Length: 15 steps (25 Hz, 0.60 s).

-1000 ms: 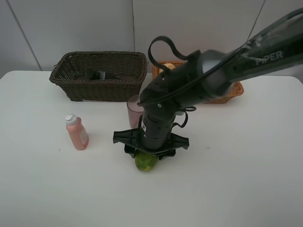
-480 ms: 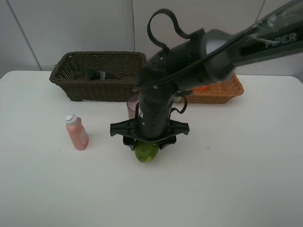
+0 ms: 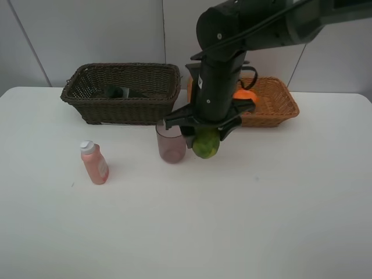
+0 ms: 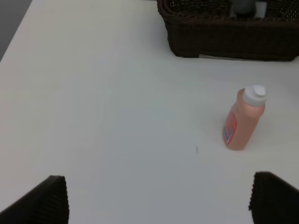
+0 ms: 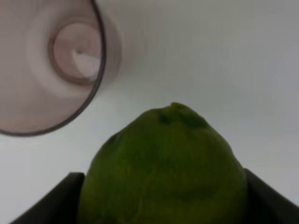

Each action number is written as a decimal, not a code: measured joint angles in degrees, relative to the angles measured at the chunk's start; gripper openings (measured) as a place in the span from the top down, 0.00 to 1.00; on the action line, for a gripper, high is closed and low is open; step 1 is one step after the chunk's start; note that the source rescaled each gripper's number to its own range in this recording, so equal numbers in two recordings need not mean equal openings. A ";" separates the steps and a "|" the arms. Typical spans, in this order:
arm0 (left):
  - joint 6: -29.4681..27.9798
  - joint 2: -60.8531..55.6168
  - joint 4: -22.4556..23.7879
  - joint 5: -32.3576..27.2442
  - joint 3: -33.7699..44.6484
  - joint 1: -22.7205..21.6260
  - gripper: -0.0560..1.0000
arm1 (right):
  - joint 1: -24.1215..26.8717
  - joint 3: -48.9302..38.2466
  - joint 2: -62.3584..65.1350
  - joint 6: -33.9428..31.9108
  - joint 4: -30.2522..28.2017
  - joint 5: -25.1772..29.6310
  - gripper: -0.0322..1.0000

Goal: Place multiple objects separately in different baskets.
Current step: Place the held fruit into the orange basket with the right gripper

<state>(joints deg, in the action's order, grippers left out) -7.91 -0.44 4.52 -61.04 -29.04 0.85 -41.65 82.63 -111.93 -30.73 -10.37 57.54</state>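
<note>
While the right hand [image 3: 203, 135] clamps the mango [image 3: 206, 145], tip hanging downward, the left hand [image 4: 159, 200] gapes empty.

— What does everything stand on?
— A plain white table [image 3: 279, 221] with a matte top and rounded back corners.
— And behind the table?
— A pale grey wall [image 3: 87, 35] of flat panels, split by thin dark seams [image 3: 163, 29]. One runs upright behind the table's middle and others slant behind its ends.
— The light?
— Soft and even, so shadows on the table are faint. Past one side edge of the table a dark grey strip [image 4: 9, 18] shows, though whether it is floor is unclear.
</note>
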 joint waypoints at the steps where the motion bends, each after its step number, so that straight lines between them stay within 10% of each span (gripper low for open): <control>1: 0.00 0.00 0.00 0.00 0.00 0.00 0.00 | 0.89 0.65 0.00 1.45 0.00 0.00 0.55; 7: 0.00 0.00 0.00 0.00 0.00 0.00 0.00 | 6.80 2.60 -0.05 10.71 0.02 -2.68 0.55; 15: 0.00 0.00 0.00 0.00 0.00 0.00 0.00 | 14.39 2.72 -0.10 12.29 -0.03 -19.36 0.55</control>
<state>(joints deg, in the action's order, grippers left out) -7.91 -0.44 4.52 -61.04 -29.04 0.85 -27.26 85.35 -112.03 -18.44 -10.40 38.18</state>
